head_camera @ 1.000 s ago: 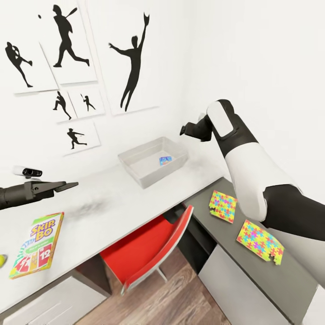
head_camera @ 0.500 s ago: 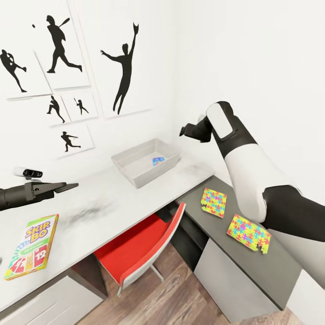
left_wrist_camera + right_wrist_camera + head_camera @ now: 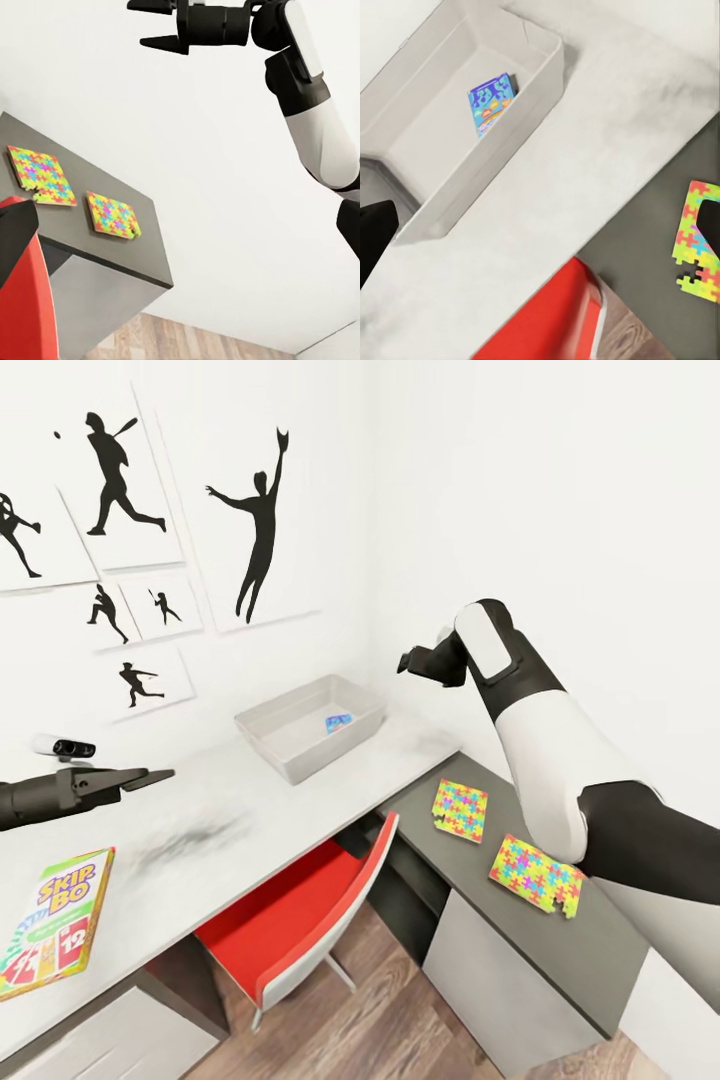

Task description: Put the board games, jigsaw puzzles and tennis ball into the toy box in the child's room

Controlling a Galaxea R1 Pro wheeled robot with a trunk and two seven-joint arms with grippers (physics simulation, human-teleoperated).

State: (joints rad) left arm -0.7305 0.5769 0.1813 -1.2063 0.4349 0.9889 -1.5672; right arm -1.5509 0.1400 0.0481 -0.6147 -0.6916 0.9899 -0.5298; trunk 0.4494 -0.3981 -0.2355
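Right gripper (image 3: 174, 26) is being held spread and empty above the toy box (image 3: 262, 722), presumably for dropping. Left gripper (image 3: 140, 777), parted and empty, is being hovered beyond the Skip-Bo box (image 3: 52, 923), presumably as the next pick.

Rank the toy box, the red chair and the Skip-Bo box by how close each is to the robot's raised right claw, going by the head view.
From the right gripper:
1. Toy box, just below it, on the white table.
2. Red chair, lower, tucked under the table.
3. Skip-Bo box, far across the table, at the left edge.

The white tabletop (image 3: 250, 800) carries the toy box (image 3: 300, 750) far back and the Skip-Bo game (image 3: 55, 920) near left. On the grey tabletop (image 3: 520, 930) to the right lie two jigsaw puzzles (image 3: 461, 810) (image 3: 537, 874).
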